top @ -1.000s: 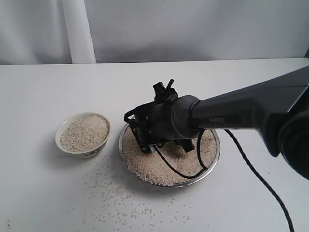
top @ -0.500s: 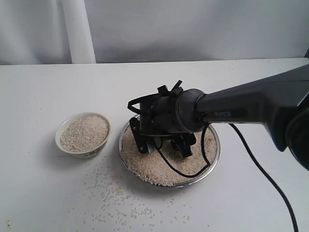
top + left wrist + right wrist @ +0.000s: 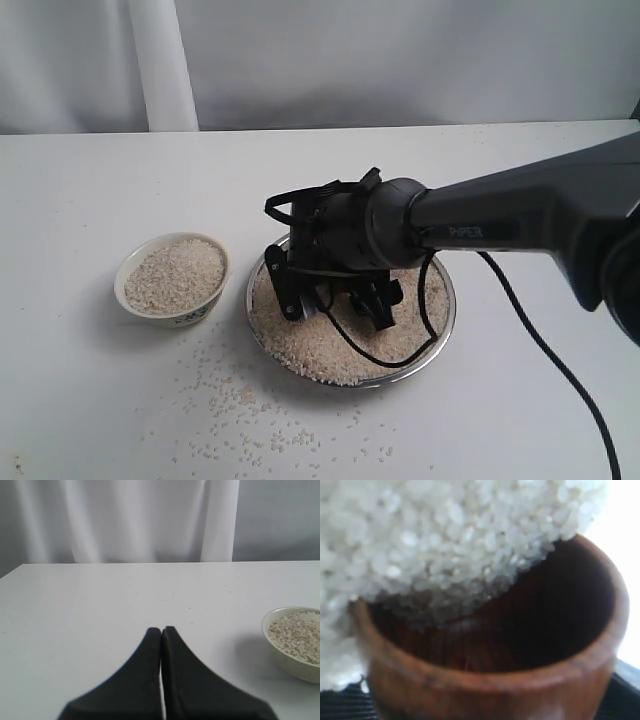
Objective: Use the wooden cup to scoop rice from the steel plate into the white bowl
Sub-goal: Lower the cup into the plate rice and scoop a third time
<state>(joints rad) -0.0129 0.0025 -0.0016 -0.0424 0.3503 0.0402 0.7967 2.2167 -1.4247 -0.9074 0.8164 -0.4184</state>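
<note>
The steel plate (image 3: 451,300) lies mid-table with a broad bed of rice (image 3: 310,352). My right gripper (image 3: 330,298) hangs low over the plate's left half, its fingers down at the rice. It is shut on the wooden cup (image 3: 520,680), which the gripper hides in the exterior view. In the right wrist view the cup's dark mouth presses into a heap of rice (image 3: 445,540), and grains spill over its rim. The white bowl (image 3: 190,317) stands left of the plate, full of rice (image 3: 175,272). My left gripper (image 3: 161,630) is shut and empty above bare table, with the bowl (image 3: 295,669) off to one side.
Loose grains (image 3: 250,420) are scattered on the white table in front of the bowl and plate. A black cable (image 3: 540,360) trails from the right arm across the plate and off to the front right. A white curtain (image 3: 160,60) closes off the back.
The right wrist has rolled over the plate, bringing the cable loop to its top. The fingers have shifted slightly but stay down in the rice. Bowl and plate have not moved.
</note>
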